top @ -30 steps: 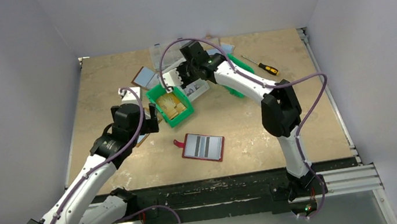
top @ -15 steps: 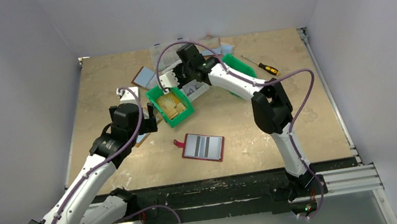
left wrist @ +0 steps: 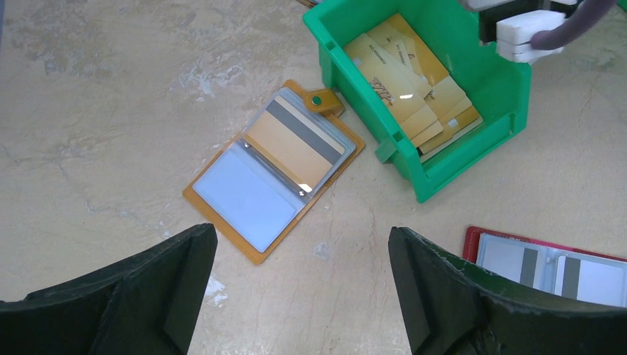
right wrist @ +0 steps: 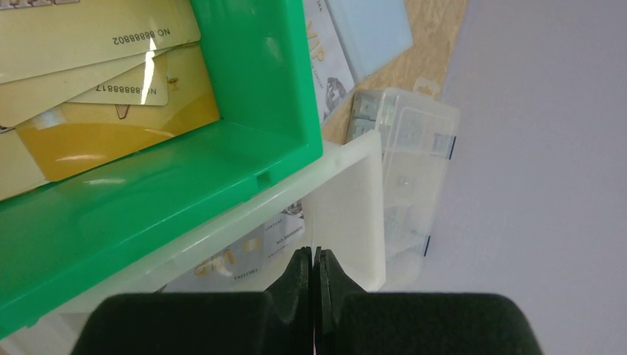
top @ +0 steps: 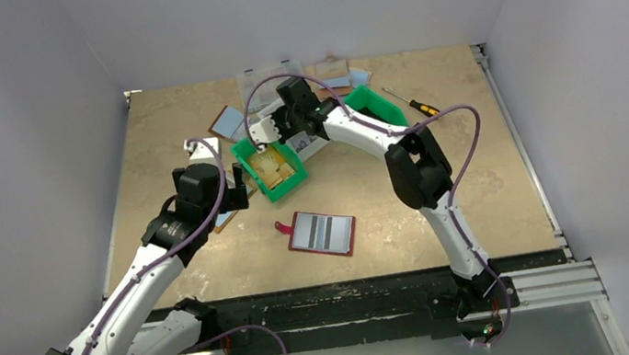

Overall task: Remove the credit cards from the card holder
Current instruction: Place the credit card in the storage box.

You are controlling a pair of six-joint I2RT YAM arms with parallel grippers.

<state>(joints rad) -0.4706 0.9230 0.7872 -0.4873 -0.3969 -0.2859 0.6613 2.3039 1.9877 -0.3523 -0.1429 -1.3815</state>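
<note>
The card holder (top: 299, 244), red-rimmed, lies open on the table near the front, and its corner (left wrist: 473, 244) shows at the lower right of the left wrist view. Two pale credit cards (top: 326, 231) with dark bands sit in its panels (left wrist: 584, 281). My left gripper (top: 243, 188) hovers open to the holder's left, over bare table (left wrist: 299, 237). My right gripper (top: 262, 132) is at the back, above the white bin (right wrist: 347, 207) beside a green bin (right wrist: 251, 66). It is shut (right wrist: 313, 251) on a thin pale card seen edge-on.
The green bin (top: 242, 150) holds several yellowish cards (left wrist: 407, 81). A tan-rimmed bifold (left wrist: 200, 203) lies open next to it, another (top: 227, 120) further back. A second green bin (top: 379, 103), a clear box (top: 265, 80) and a screwdriver (top: 417, 105) stand at the back.
My right arm has swung left, carrying its shut gripper only slightly, still above the white bin. The left arm has not moved.
</note>
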